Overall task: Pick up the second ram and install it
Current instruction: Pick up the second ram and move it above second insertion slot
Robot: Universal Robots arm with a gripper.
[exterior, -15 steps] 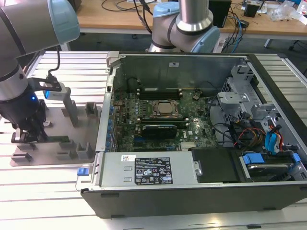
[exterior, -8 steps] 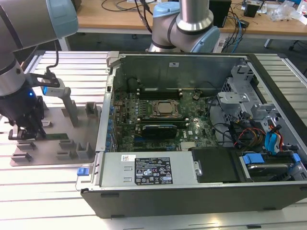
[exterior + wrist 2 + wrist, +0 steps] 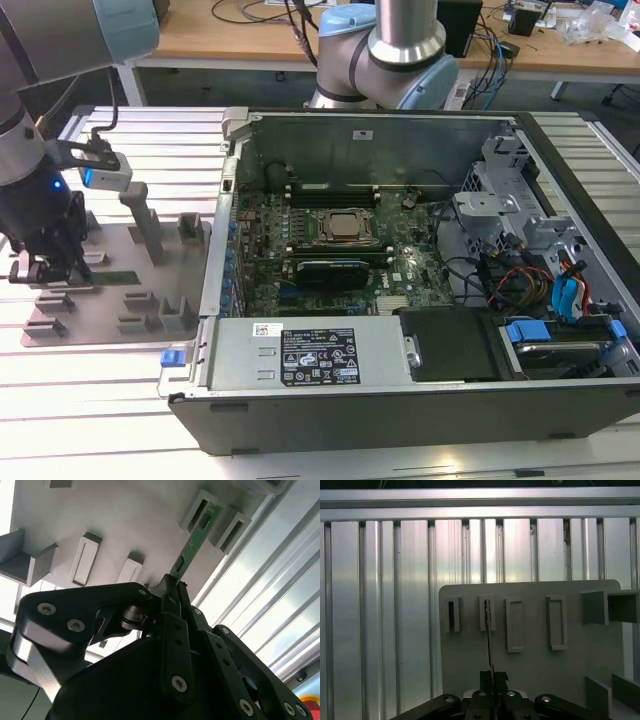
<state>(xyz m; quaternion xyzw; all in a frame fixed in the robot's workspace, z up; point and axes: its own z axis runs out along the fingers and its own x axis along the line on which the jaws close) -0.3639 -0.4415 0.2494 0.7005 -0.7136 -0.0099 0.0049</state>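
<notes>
We're at the pick-up step, nothing installed from this grab yet. The pincer [image 3: 173, 582] is closed on the ram [image 3: 198, 534], pinching near the middle of the stick on its flat faces. In the first wrist view the ram [image 3: 489, 632] shows edge-on, running from the pincer [image 3: 492, 676] to a slot [image 3: 487, 613] on the grey holder plate [image 3: 530, 670]. Its far end looks to be in or right at that slot; we can't tell if it has cleared. In the exterior view the pincer [image 3: 60, 264] sits low over the holder plate [image 3: 110, 235] on the slatted worktop [image 3: 100, 400], at that view's left, with the ram [image 3: 118, 276] a thin green strip beside it. The open case [image 3: 400, 395] and its board [image 3: 330, 270] are well apart, toward that view's right. Our read: the grip is about mid-stick, not out at one end, so any lift needs to go straight out along the slot with no twist, or either end may bind. Seating on the board would then need the stick square and level.
</notes>
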